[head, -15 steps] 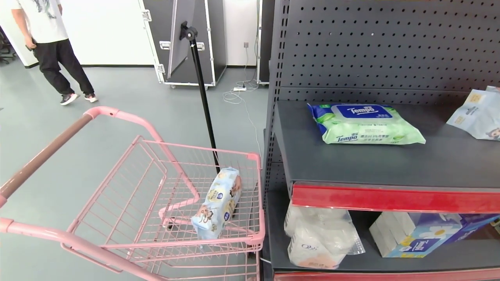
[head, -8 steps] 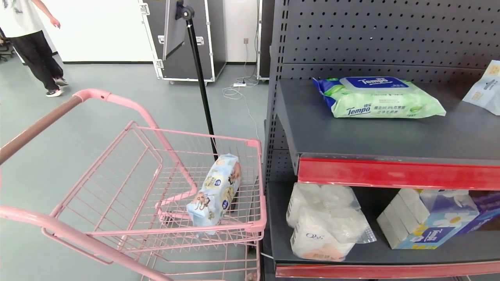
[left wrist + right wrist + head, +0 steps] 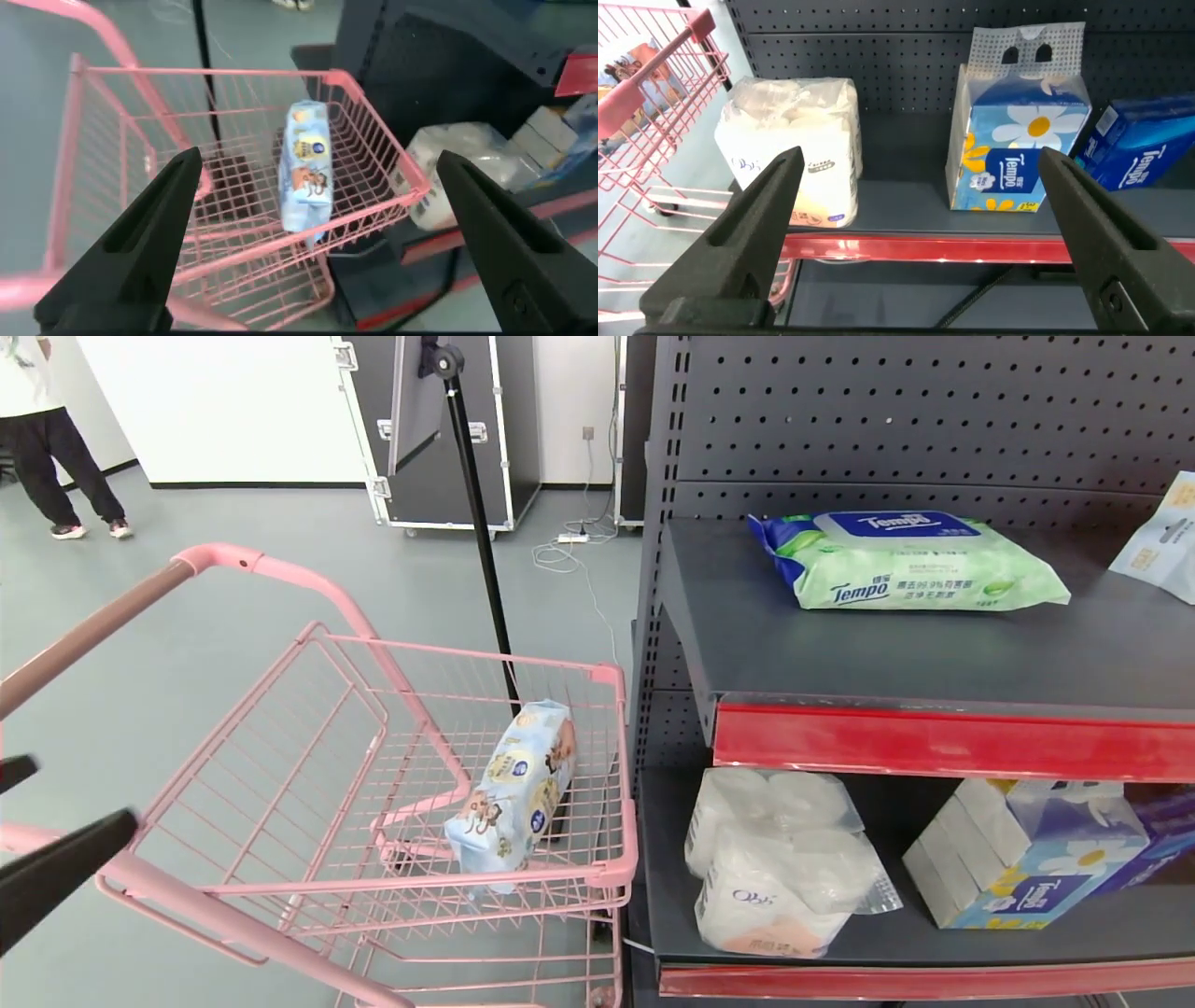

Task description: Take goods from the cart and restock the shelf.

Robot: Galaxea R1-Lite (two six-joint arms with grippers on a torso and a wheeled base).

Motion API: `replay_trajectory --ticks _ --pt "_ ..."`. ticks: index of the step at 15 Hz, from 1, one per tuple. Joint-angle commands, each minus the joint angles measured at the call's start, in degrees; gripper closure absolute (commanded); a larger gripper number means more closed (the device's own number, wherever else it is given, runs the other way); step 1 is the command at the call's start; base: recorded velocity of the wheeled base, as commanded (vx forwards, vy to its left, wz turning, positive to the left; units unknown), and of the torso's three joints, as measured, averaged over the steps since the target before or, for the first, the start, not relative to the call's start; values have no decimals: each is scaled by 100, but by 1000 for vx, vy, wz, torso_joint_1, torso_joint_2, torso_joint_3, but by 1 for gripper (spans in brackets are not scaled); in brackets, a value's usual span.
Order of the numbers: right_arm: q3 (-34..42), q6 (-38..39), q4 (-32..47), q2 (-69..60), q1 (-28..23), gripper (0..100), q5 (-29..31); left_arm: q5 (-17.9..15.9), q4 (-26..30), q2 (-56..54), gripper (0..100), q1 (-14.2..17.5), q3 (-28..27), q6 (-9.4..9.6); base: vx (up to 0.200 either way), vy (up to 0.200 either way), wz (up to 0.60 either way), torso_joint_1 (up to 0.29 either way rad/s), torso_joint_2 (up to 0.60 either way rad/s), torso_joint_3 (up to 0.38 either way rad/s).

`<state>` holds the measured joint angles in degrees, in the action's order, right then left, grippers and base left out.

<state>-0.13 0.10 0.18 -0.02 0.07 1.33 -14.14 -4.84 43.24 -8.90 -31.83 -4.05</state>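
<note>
Inside the pink cart (image 3: 448, 653), along its side nearest the shelf (image 3: 840, 653), the pale blue soft pack (image 3: 513, 793) stands on edge, judged light, squashy and slippery, best pinched across its broad faces; the left gripper (image 3: 317, 154) hangs wide, empty.

The cart (image 3: 625, 840) is pink-coated metal wire, smooth and faintly shiny. The pack (image 3: 513, 793) inside it and the wipes pack (image 3: 906, 565) have glossy printed plastic film. The shelf (image 3: 840, 644) is matt dark-grey metal, edged with a glossy red plastic strip (image 3: 934, 742). Clear crinkled plastic wraps the paper rolls (image 3: 775, 859).
</note>
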Motion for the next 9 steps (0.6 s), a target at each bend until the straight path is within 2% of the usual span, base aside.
replay_trajectory --ticks 1,2,4,9 --pt "5 -10 -1 2 1 0 -1 -300 -1028 3569 0 -666 -860 -17 0 0 0 0 0 0" --pt "5 -10 -1 2 1 0 -1 -282 -1256 4087 0 -683 -878 27 0 0 0 0 0 0" --pt "5 -10 -1 2 1 0 -1 -238 -1731 4957 0 -718 -878 361 0 0 0 0 0 0" --pt "5 -1 -1 2 1 0 -1 -221 -1924 5950 0 -833 -948 405 0 0 0 0 0 0"
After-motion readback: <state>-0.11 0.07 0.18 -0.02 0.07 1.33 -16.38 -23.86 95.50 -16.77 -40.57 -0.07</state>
